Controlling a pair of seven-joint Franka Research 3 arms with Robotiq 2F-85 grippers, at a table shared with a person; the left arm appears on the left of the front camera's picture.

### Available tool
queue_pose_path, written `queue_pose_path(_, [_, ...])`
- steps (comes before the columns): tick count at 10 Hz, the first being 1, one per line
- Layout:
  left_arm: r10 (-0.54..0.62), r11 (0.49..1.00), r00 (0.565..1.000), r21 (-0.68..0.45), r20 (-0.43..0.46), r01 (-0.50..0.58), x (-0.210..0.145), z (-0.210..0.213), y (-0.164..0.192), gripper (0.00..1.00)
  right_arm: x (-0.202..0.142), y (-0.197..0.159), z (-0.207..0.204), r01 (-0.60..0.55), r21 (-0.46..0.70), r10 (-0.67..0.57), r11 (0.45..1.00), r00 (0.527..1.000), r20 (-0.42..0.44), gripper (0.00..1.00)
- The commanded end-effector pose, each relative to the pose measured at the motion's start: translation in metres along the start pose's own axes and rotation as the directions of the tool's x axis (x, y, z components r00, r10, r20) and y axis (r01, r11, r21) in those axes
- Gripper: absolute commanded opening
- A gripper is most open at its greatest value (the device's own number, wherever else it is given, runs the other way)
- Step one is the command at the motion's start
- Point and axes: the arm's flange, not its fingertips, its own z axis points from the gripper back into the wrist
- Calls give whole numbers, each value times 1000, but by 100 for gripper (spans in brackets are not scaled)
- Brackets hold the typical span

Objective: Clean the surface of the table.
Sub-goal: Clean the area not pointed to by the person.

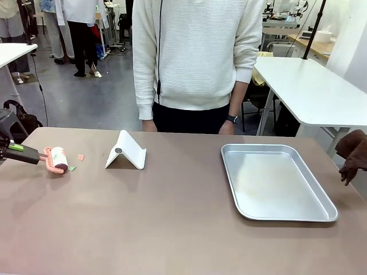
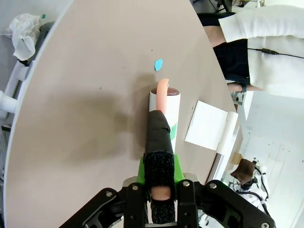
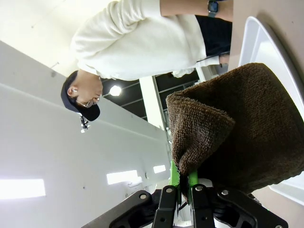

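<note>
Jaws of the left gripper (image 2: 159, 176) are clamped on the black-wrapped handle of the roller (image 2: 166, 111), green pads squeezing from both sides. Over on the right gripper (image 3: 183, 185), the jaws are pinched on a brown cloth (image 3: 237, 128), which hangs bunched at the right edge. The table (image 1: 172, 229) spreads brown and wide across the near view. The roller's white drum lies on its far-left part, pink frame showing. Just beside it, a pink scrap (image 1: 81, 157) and a green scrap (image 1: 72, 168). Further along, a white folded stand (image 1: 126, 152) sits upright. To the right, a metal tray (image 1: 275, 183) lies flat. Beyond the far edge, a person (image 1: 195, 57) in a white sweater stands, a watch (image 1: 231, 119) on one wrist.
</note>
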Motion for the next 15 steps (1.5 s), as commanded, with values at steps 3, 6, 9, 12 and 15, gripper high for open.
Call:
queue_pose_path(3, [4,989,999,150,-35,1,4,-54,9,22,-6,5,1,-4,-2,4,1000,1000,-2,7])
queue_pose_path(6, [-2,986,998,167,-68,13,11,-79,-5,22,-6,5,1,-4,-2,4,1000,1000,-2,7])
queue_pose_path(9, [17,982,996,186,-92,0,22,-107,-21,22,-6,5,1,-4,-2,4,1000,1000,-2,7])
queue_pose_path(12, [8,985,996,175,-88,7,28,-109,-26,22,-6,5,1,-4,-2,4,1000,1000,-2,7])
queue_pose_path(15, [-133,991,986,-32,-96,131,11,-69,-46,22,-6,5,1,-4,-2,4,1000,1000,-2,7])
